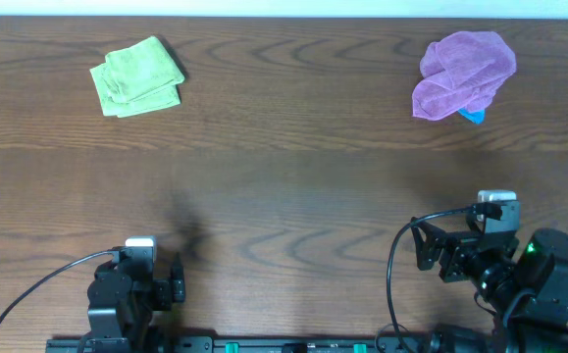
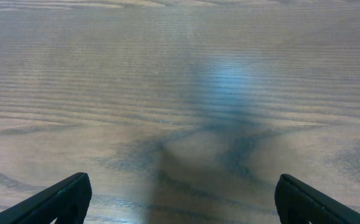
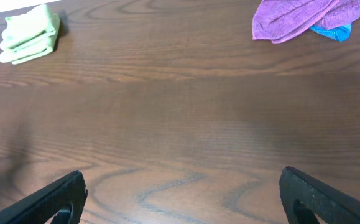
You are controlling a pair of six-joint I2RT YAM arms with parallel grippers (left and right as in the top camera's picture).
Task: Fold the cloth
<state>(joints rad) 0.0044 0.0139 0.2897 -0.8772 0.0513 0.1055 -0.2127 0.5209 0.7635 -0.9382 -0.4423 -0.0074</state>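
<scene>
Item: cloth (image 1: 137, 76), upper left of frame, directly above your left gripper (image 2: 181, 198), the nearer; it and right gripper (image 3: 183, 193) both released, empty.

The cloth (image 1: 137, 76) is plain lime green, folded into a small, thick bundle (stacked layers show along one edge). It lies flat and slightly askew on the table (image 1: 284, 196), at its far left.

The dark wood-grain tabletop (image 1: 284, 196) carries a folded lime-green cloth (image 1: 137, 76) and, well apart, a crumpled purple cloth (image 1: 463, 74) overlapping a blue item (image 1: 472, 116).
</scene>
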